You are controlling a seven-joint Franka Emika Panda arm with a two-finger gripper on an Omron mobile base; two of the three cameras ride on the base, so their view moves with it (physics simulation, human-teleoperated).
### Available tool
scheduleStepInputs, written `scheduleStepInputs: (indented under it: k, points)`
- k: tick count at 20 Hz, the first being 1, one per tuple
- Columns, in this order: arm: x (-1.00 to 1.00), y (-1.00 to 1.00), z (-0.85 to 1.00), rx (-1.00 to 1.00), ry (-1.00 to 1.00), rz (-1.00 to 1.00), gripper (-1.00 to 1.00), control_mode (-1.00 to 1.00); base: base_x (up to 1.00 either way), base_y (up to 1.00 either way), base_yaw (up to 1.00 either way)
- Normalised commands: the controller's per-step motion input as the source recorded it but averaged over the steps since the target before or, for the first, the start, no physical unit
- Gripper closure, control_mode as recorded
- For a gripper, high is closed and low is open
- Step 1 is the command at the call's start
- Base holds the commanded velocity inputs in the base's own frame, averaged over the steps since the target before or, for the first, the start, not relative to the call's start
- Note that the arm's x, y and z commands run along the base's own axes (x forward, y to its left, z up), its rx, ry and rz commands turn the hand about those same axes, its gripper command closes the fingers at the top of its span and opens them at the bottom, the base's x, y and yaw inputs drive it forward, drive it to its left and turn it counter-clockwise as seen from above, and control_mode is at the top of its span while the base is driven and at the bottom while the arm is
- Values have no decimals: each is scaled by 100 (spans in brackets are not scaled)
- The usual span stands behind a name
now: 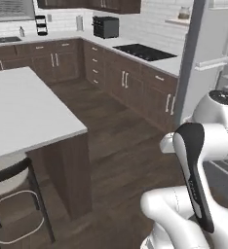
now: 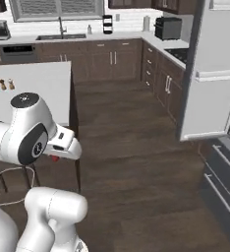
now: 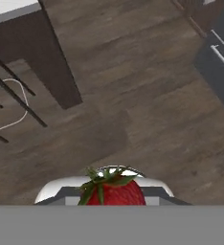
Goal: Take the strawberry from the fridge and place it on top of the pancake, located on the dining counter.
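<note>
The strawberry (image 3: 115, 192), red with a green leafy cap, sits at the bottom of the hand view, held over the dark wood floor. In the right base view it shows as a red tip (image 2: 54, 158) under the white hand. My gripper (image 2: 58, 153) is shut on it, beside the near corner of the dining counter (image 2: 38, 93). The white counter top (image 1: 28, 112) also spreads across the left of the left base view. The grey fridge (image 2: 215, 74) stands open at the right, its drawers (image 2: 220, 179) below. The pancake is out of view.
A dark-framed stool (image 1: 11, 180) stands at the counter's near end, its legs (image 3: 18, 103) close to my hand. Two small shakers (image 2: 6, 84) sit on the counter top. Brown cabinets (image 1: 130, 82) with a cooktop line the far wall. Open wood floor (image 2: 131, 147) lies between counter and fridge.
</note>
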Motion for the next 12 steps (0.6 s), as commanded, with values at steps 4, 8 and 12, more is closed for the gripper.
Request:
scheduleStepInputs:
  k: [4,8,12]
  points:
    - [0,0,0,0,0,0,100,100,-14,74,60]
    - [0,0,0,0,0,0,100,100,0,83,53]
    - [0,0,0,0,0,0,100,100,5,97,30]
